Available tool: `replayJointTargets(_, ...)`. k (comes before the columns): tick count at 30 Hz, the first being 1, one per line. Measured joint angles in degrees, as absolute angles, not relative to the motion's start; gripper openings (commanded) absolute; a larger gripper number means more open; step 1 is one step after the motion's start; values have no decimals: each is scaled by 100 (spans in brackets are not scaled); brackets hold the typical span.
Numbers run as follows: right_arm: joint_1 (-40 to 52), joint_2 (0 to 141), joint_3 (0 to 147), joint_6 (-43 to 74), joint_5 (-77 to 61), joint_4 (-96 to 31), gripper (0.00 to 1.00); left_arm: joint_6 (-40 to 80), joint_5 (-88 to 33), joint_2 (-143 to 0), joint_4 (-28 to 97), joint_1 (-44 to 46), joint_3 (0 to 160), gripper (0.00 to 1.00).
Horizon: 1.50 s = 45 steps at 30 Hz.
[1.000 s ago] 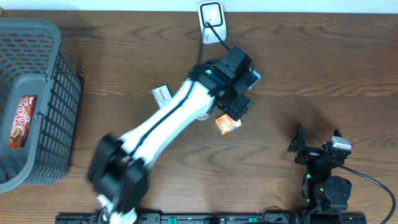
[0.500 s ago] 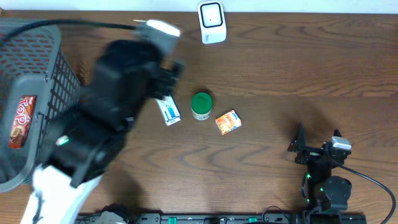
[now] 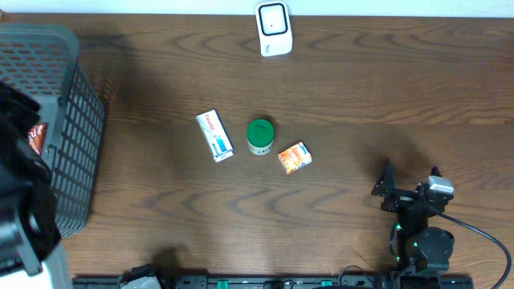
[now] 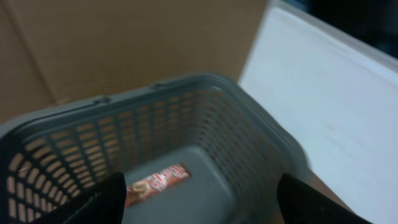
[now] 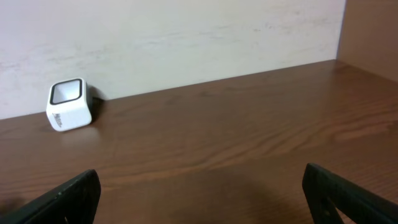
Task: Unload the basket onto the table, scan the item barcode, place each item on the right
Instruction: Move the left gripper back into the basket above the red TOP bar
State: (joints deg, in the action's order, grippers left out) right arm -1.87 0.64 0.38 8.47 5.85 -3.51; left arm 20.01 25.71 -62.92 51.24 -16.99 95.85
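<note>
A: State of the left gripper (image 4: 199,190)?
B: Jaws stand wide apart with nothing between them. It hangs over the grey basket (image 4: 186,118), and a red snack pack (image 4: 158,182) lies flat on the basket floor below.
A: And the right gripper (image 5: 202,199)?
B: Also spread wide and empty. It sits low at the near right of the table, facing the white scanner (image 5: 68,104) by the back wall.
A: Where are the items to scan?
B: Three lie mid-way across the wooden table (image 3: 385,96), well apart from both grippers: a white box (image 3: 214,136), a green-lidded jar (image 3: 259,136) just beside it, and an orange packet (image 3: 295,157) near the jar's right.
A: How will they handle?
B: The box looks like light, stiff cardboard lying flat, so pinch it across the narrow width. The jar is probably rigid, heavier and maybe slick, so grip the body under the lid. The packet is likely light and crushable, so take its edges gently. The barcodes can't be made out.
</note>
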Motion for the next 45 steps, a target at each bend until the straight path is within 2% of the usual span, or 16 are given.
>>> replayJointTargets(9, -187, 64, 38, 847, 582, -351, 99, 2209, 2333, -7575, 4860, -2985, 9402, 78)
replayJointTargets(10, -187, 64, 38, 847, 582, -351, 99, 2204, 2239, -7749, 4838, -3063, 9391, 81)
replayJointTargets(29, -187, 64, 38, 847, 582, -351, 99, -464, 685, -10213, 4668, -3955, 9349, 81)
replayJointTargets(45, -187, 64, 38, 847, 582, -351, 99, -1378, 309, -11424, 4580, -4233, 9345, 82)
